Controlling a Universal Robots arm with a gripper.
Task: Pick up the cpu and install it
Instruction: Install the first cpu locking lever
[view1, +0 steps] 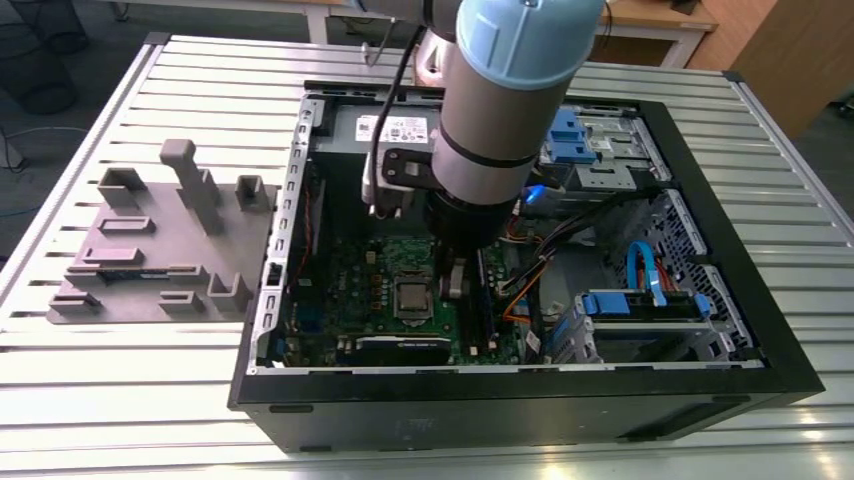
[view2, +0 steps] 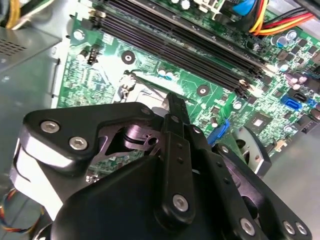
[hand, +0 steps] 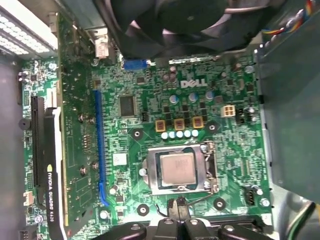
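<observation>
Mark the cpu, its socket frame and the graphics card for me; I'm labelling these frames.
cpu (hand: 176, 168): first wrist view, middle of its silver top.
socket frame (hand: 211, 167): first wrist view, metal side bar beside the chip.
graphics card (hand: 52, 165): first wrist view, black shroud edge.

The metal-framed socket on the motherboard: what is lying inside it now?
In the first wrist view the cpu lies flat inside the socket, silver top up, with the frame around it. The contacts under the chip are covered.

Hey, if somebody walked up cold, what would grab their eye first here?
Probably the robot arm plunging into the open computer case on the slatted table. Next, in the first wrist view, the cpu sitting in its socket on the green motherboard, with the gripper just beside it.
</observation>
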